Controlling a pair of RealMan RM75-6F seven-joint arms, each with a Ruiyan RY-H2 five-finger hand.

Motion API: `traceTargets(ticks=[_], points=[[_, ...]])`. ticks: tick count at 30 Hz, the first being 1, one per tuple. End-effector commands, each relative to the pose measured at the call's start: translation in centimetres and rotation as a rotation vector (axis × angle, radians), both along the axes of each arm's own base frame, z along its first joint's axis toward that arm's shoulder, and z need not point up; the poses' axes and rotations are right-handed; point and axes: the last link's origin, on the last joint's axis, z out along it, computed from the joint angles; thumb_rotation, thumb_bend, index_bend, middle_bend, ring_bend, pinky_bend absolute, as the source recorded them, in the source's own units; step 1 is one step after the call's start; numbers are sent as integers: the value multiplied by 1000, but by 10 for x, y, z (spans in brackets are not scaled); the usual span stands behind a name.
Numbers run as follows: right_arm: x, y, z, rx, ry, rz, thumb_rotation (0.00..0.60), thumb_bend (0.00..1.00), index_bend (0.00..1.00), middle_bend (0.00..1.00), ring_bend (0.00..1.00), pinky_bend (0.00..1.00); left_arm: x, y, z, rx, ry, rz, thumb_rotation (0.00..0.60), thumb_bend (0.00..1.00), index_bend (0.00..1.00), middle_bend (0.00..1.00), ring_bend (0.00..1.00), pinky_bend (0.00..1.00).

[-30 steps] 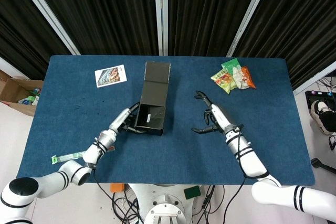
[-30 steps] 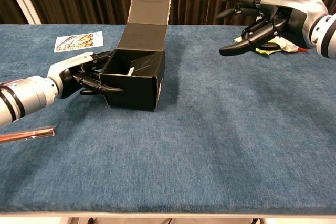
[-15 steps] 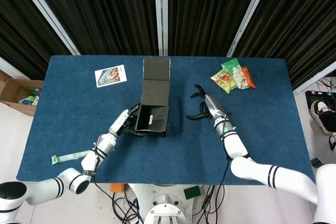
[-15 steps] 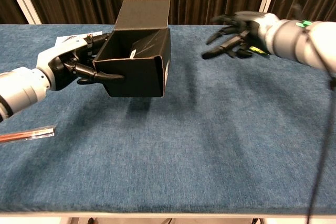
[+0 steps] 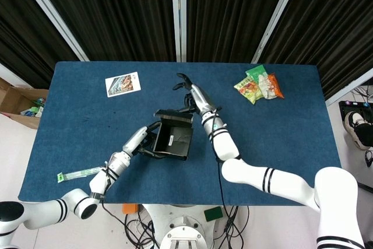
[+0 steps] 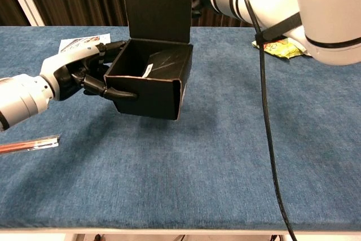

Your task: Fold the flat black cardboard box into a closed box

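The left hand point(image 6: 76, 76) grips the black cardboard box point(image 6: 151, 83) by its left wall, lifting it clear of the tabletop point(image 6: 225, 156) near mid-table. The right hand point(image 5: 192, 94), fingers spread and empty, reaches behind the upright lid point(image 6: 158, 4), likely to push it shut.

Blue table cloth point(image 5: 291, 132), printed card point(image 5: 123, 84) far left, snack packets point(image 5: 258, 84) far right, thin wrapped strip point(image 5: 74, 174) near left edge
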Motion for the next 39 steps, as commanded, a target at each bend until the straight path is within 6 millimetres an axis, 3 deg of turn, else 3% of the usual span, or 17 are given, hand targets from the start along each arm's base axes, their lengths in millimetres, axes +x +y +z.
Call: traceTargets(ticks=[1, 6, 11, 17, 22, 32, 39], points=[[22, 18, 13, 7, -5, 116, 600, 38, 168, 357, 767, 1000, -6, 6, -5, 5, 27, 38, 600, 41, 523, 511, 752, 995], [24, 47, 1, 83, 168, 247, 600, 6, 170, 367, 771, 1000, -12, 15, -11, 31, 68, 75, 600, 41, 504, 500, 751, 995], [19, 56, -5, 90, 337, 288, 600, 0, 170, 368, 776, 1000, -20, 21, -15, 64, 74, 147, 600, 34, 449, 462, 751, 996], [18, 55, -7, 66, 431, 295, 600, 0, 170, 364, 777, 1000, -28, 20, -15, 72, 131, 137, 600, 26, 203, 270, 737, 998], [19, 55, -6, 67, 442, 299, 600, 0, 170, 363, 776, 1000, -35, 15, -10, 87, 198, 88, 589, 27, 79, 152, 705, 997], [19, 59, -4, 63, 432, 305, 600, 0, 170, 362, 776, 1000, -46, 6, 3, 128, 285, 36, 471, 30, 35, 87, 686, 994], [17, 65, -7, 57, 453, 341, 600, 0, 170, 363, 777, 1000, -54, 0, 19, 144, 365, -9, 463, 30, 45, 53, 682, 992]])
